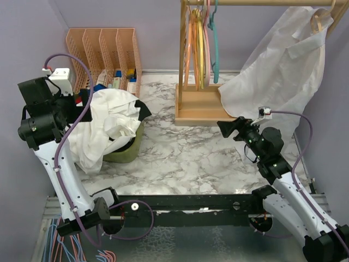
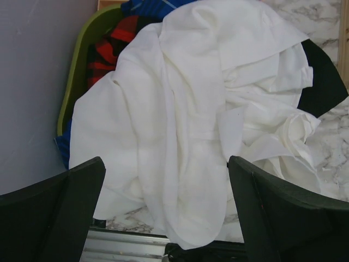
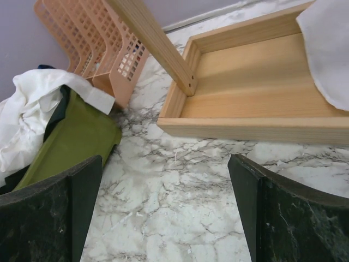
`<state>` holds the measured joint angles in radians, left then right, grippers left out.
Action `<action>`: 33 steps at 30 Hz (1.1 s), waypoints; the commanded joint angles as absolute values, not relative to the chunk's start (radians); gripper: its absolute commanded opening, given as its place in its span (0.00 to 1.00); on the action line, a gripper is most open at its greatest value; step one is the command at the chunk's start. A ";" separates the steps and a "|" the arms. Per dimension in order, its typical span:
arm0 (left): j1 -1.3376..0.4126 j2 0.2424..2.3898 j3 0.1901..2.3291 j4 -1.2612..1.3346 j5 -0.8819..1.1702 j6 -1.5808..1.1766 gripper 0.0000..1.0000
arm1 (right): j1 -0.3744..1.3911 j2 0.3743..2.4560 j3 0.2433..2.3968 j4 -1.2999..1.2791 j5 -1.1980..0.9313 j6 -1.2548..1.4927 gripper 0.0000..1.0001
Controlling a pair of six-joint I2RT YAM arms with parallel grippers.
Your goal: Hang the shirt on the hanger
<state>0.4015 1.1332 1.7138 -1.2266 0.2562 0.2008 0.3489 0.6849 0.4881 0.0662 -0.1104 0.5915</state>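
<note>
The white shirt [image 1: 112, 123] lies crumpled over a green basket [image 1: 126, 152] at the left and hangs down its near side; it fills the left wrist view [image 2: 180, 109] and shows at the left edge of the right wrist view [image 3: 24, 109]. My left gripper [image 1: 83, 103] hovers at the shirt's left edge, open and empty [image 2: 166, 210], with a hanging fold of shirt below the gap between its fingers. The teal hanger [image 1: 215, 41] hangs on the wooden rack's rail. My right gripper [image 1: 226, 128] is open and empty above the marble [image 3: 166, 210], in front of the rack's base.
The wooden rack [image 1: 199, 106] also holds orange, yellow and pink hangers [image 1: 197, 49] and another white shirt on a wooden hanger [image 1: 283, 65]. A peach organiser [image 1: 103, 52] stands at the back left. Dark, red and blue garments [image 2: 109, 49] lie in the basket.
</note>
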 commanded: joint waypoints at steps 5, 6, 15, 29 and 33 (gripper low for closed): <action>0.398 1.103 1.690 -1.105 -0.036 0.064 0.99 | 0.347 0.692 0.562 -0.010 -0.060 0.582 0.99; 0.399 1.112 1.688 -1.100 -0.093 0.062 0.99 | 0.347 0.673 0.560 0.013 -0.053 0.578 0.99; 0.398 1.116 1.605 -1.297 0.339 0.442 0.99 | 0.347 0.731 0.647 0.098 -0.134 0.564 0.99; 0.399 1.204 1.445 -1.377 0.304 0.725 0.99 | 0.348 0.774 0.571 0.175 -0.240 0.630 0.99; 0.399 1.217 1.363 -1.358 0.332 0.697 0.99 | 0.347 0.766 0.586 0.132 -0.238 0.607 0.99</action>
<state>0.3973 1.2068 1.4258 -1.3403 0.2623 0.6781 0.3470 0.7742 0.5747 0.1333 -0.2081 0.6239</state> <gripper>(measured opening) 0.992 0.993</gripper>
